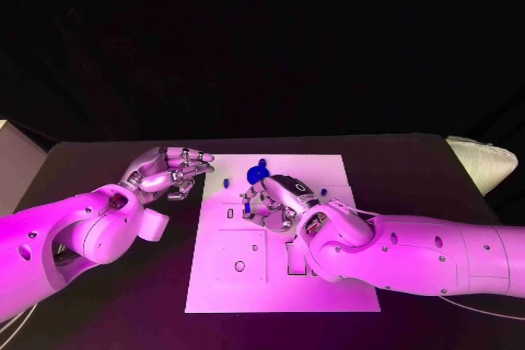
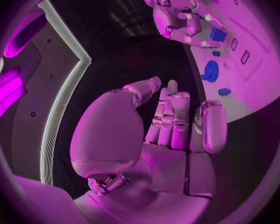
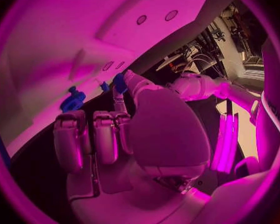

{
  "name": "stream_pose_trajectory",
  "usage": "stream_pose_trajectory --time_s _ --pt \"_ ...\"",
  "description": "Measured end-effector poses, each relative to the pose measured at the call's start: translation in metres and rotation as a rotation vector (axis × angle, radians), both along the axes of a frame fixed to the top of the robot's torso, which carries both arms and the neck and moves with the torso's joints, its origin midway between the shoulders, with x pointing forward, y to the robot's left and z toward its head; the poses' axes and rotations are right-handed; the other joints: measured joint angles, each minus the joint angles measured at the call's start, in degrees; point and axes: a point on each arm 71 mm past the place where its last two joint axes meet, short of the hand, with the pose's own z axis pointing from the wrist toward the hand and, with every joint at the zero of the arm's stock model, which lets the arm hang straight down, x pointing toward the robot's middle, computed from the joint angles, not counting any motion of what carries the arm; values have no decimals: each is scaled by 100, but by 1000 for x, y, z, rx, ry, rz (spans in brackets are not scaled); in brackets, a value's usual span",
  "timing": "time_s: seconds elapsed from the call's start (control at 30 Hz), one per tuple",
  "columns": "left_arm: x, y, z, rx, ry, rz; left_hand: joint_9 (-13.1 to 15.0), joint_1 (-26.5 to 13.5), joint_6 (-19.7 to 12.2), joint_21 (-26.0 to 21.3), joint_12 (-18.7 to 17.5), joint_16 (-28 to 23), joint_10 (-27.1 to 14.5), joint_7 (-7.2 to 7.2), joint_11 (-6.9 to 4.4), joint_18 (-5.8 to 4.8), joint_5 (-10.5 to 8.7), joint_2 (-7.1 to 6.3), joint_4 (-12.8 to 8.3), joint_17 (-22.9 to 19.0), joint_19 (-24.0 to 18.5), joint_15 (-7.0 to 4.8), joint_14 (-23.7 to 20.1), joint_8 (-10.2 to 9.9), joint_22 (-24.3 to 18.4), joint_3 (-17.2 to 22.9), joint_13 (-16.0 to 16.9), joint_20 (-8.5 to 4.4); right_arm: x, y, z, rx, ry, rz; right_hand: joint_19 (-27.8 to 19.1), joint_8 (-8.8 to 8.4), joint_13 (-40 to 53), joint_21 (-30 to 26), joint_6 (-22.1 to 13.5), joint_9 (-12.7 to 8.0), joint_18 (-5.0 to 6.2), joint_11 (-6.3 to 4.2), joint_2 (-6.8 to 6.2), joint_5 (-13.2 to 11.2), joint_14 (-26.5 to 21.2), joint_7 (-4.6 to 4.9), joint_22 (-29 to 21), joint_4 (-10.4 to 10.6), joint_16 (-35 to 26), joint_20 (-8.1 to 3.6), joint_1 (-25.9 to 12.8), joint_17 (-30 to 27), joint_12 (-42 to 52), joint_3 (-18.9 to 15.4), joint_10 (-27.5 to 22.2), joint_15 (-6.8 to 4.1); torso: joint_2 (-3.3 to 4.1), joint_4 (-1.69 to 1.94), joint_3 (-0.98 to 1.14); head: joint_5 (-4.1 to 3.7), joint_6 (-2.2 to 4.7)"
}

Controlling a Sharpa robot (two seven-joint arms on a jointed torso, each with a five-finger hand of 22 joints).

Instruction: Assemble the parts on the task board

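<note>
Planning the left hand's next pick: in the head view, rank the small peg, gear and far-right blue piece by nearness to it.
1. Peg, at the board's left edge.
2. Gear, mid-board, far edge.
3. Blue piece, beyond the right hand.

you have the white task board point(image 1: 235, 278) lying flat on the black table, with slots and small holes cut into its face. a blue gear-shaped part point(image 1: 257, 171) sits near the board's far edge, just beyond the right hand's fingertips point(image 1: 262, 192). a smaller blue part point(image 1: 227, 182) lies beside it, between the two hands' fingers. another small blue piece point(image 3: 119, 81) shows right at the right hand's fingertips; whether it's pinched, you can't tell.
</note>
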Motion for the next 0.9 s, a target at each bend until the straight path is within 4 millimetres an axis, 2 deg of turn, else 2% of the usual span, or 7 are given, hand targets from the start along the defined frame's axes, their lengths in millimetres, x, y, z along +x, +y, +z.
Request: stream_pose_trajectory --time_s 0.1,0.9 --pt "0 0 0 0 1 0 0 0 0 0 0 0 0 0 0 0 0 0 0 0 0 0 0 0 0 0 0 0 0 0 -3 -14 -1 -6 0 -8 0 0 6 2 0 0 -6 0 0 -6 0 0 0 0 -6 0 0 0 0 0 2 0 4 5 -15" --pt "0 1 -1 3 4 0 8 0 0 0 0 0 0 0 0 0 0 0 0 6 0 0 0 0 0 0 11 0 3 -2 -12 -72 -20 -30 0 11 -2 0 3 -11 0 0 -6 -1 0 -4 3 0 0 0 -6 0 0 -1 0 0 9 -4 1 32 -101"
